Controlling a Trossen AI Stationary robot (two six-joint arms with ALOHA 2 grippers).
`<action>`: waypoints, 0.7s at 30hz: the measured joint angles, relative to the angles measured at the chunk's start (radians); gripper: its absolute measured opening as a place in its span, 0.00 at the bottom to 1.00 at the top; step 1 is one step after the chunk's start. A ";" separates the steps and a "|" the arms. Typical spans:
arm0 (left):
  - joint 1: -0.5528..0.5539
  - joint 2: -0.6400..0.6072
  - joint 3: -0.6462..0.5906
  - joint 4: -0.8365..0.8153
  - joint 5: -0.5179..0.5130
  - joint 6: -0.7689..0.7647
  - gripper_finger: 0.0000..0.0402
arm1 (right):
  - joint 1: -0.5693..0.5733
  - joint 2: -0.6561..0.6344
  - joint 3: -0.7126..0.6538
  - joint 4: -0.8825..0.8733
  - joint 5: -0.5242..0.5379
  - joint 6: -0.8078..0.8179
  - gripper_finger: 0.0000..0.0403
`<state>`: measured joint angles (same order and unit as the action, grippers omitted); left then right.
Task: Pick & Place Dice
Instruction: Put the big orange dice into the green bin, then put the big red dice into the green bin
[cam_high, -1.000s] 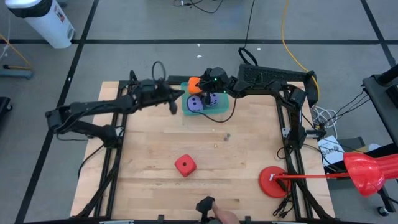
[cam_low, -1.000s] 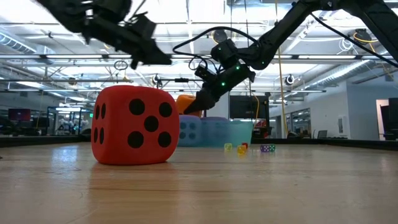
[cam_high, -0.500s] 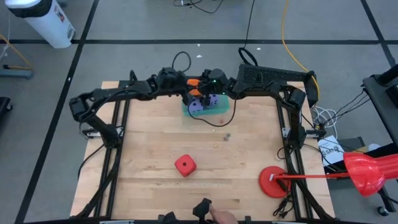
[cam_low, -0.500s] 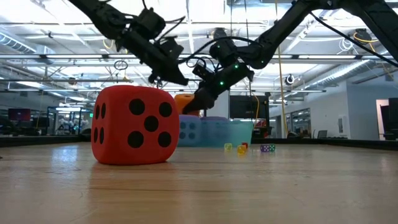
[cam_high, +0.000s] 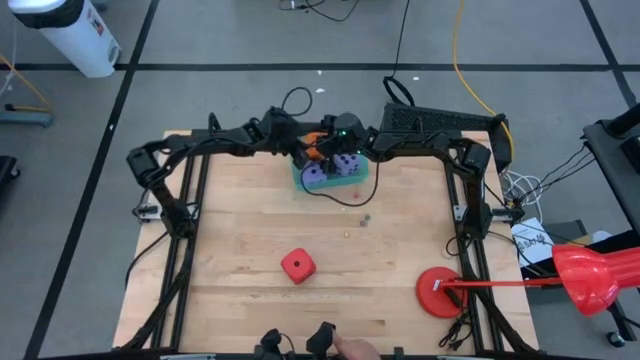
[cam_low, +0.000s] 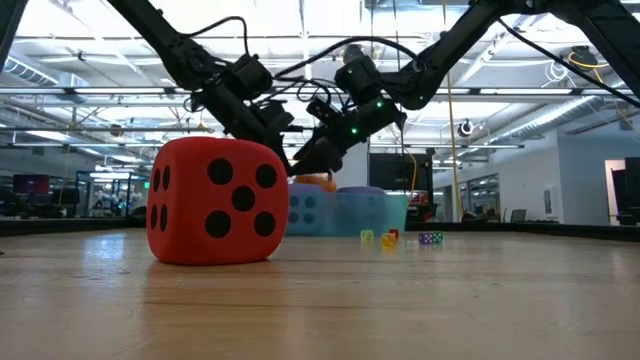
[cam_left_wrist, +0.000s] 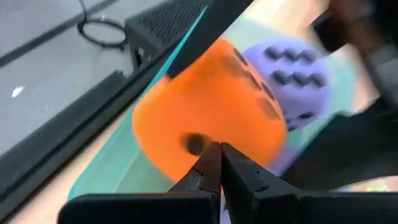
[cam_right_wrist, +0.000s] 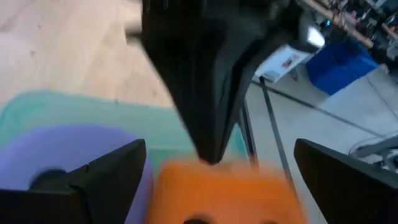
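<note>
The orange die (cam_left_wrist: 205, 118) sits at the far left of the teal container (cam_high: 358, 178), next to a purple die (cam_left_wrist: 298, 71). A second purple die (cam_high: 318, 175) lies in the container too. My left gripper (cam_left_wrist: 219, 149) is shut, with its tips at the orange die. My right gripper (cam_right_wrist: 220, 146) comes from the opposite side. Its fingers stand wide apart, one on either side of the orange die (cam_right_wrist: 224, 190). The red die (cam_high: 297, 265) rests alone on the table's near middle. My left gripper presses its shut fingertips (cam_left_wrist: 211, 163) against the orange die's left face (cam_left_wrist: 194, 142), slanting down from the table's left. The die's lower part is in the container. Of my right gripper, I cannot tell whether its wide-apart fingers (cam_right_wrist: 109, 177) touch the die's sides.
A red round disc (cam_high: 440, 292) lies at the near right. Several tiny coloured dice (cam_low: 390, 238) lie near the middle of the table. A person's hand (cam_high: 350, 347) shows at the near edge. Bare wood surrounds the red die.
My left gripper, shut throughout, has swung toward the table's right and down, from left of the container to the orange die. In the low view the orange die now shows lower against the container's rim. My right gripper has kept its place.
</note>
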<state>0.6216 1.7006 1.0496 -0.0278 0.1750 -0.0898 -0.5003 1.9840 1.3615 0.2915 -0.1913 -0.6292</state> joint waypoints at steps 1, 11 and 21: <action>0.000 0.003 -0.001 -0.001 -0.001 0.000 0.01 | 0.000 -0.001 0.000 0.005 -0.002 0.003 0.99; -0.001 -0.007 0.000 0.004 -0.005 0.044 0.01 | 0.000 -0.001 0.000 0.019 -0.022 0.022 0.99; -0.019 -0.356 -0.032 -0.077 -0.044 0.112 0.01 | -0.041 -0.207 -0.022 -0.082 -0.027 0.169 0.96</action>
<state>0.6026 1.3449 1.0177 -0.1049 0.1305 0.0223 -0.5409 1.7775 1.3398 0.2092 -0.2184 -0.4599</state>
